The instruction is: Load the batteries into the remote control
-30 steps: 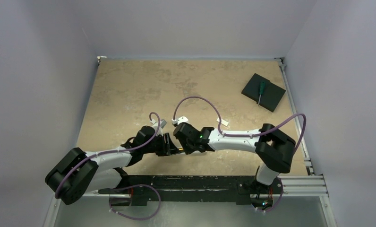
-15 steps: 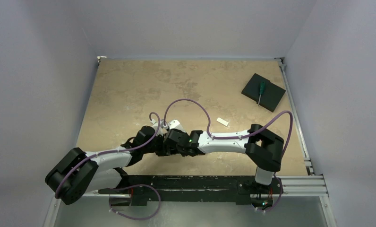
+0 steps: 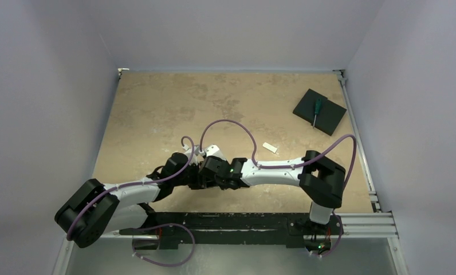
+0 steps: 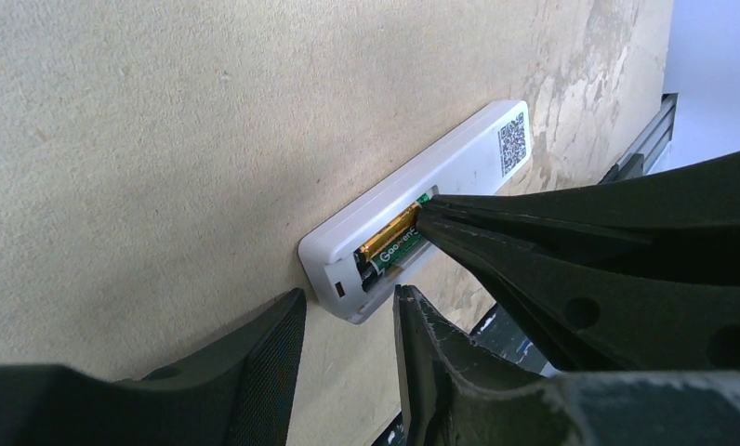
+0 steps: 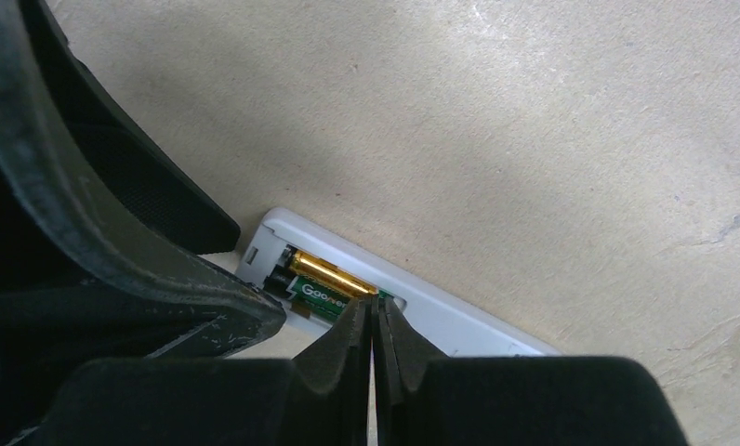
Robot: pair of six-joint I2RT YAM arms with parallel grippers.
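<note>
Slim white rectangular remote control (image 4: 459, 167) lies back-up on the mottled beige stone-look tabletop (image 3: 157, 114), near the front edge, left of centre. It's under both wrists, so the top view hides it. The battery recess is open, with both cells in it side by side: gold-orange cell (image 4: 391, 231) and dark green-labelled cell (image 4: 396, 255).

Right gripper (image 5: 374, 321): fingers pressed flat together, nothing held, tips down at the cells in the recess. Left gripper (image 4: 348, 339): fingers a narrow gap apart with the remote's recess end between them. Can't tell if they touch it.

Room: plain pale lilac-grey walls (image 3: 225, 34) on three sides, aluminium rail (image 3: 380, 220) along the right and near edges. Black square pad (image 3: 329, 120) sits at the far right with a green-handled screwdriver (image 3: 316, 109) on it. Small white rectangular piece (image 3: 270, 148) lies on bare tabletop, right of the grippers.
</note>
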